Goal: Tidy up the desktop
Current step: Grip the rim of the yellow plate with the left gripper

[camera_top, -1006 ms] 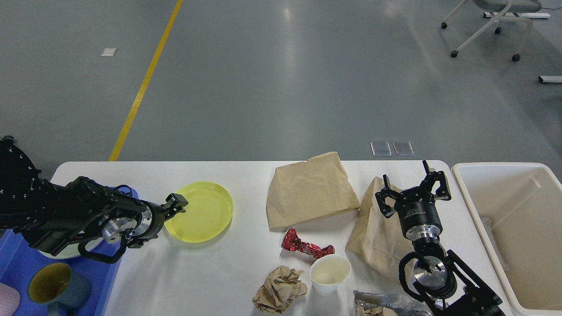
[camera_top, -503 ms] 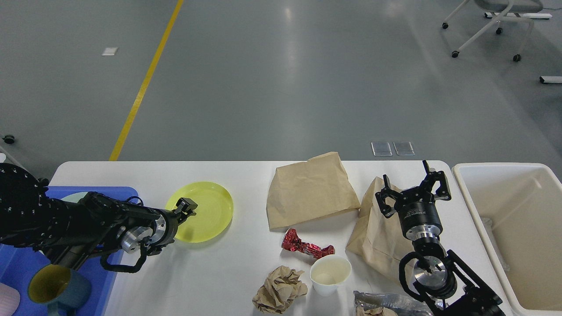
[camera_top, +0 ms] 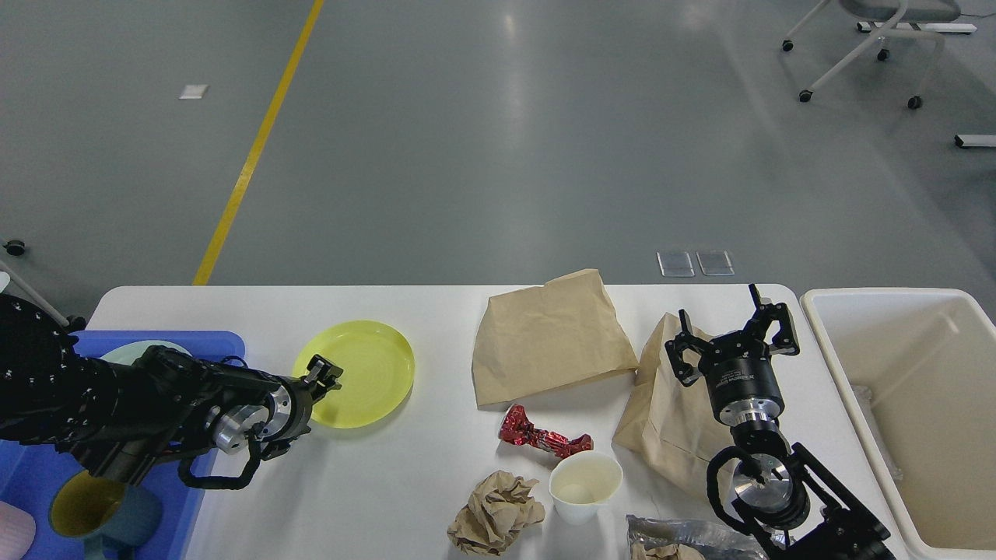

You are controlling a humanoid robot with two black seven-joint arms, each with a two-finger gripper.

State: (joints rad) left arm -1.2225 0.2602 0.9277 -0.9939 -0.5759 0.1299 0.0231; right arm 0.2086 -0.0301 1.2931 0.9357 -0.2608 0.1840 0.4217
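Observation:
The white desktop [camera_top: 436, 311] carries a yellow plate [camera_top: 369, 369], two brown paper bags [camera_top: 548, 338] [camera_top: 661, 416], a red foil wrapper [camera_top: 545, 439], a crumpled paper ball [camera_top: 494, 513], a white paper cup [camera_top: 585, 486] and a silver wrapper [camera_top: 685, 537]. My left gripper [camera_top: 325, 373] sits at the plate's left rim; it is large and dark, and its fingers can be told apart. My right gripper [camera_top: 731, 330] stands open over the top of the right bag, with nothing between its fingers.
A blue tray [camera_top: 31, 467] at the left edge holds a mug [camera_top: 101, 505] with a yellow inside and a pale plate [camera_top: 132, 351]. A cream bin [camera_top: 918, 404] stands just past the desktop's right end. An office chair [camera_top: 871, 47] is far off on the floor.
My left arm has dropped lower, and its gripper has moved right onto the yellow plate's left rim. The plate has hardly shifted. The right arm has not moved.

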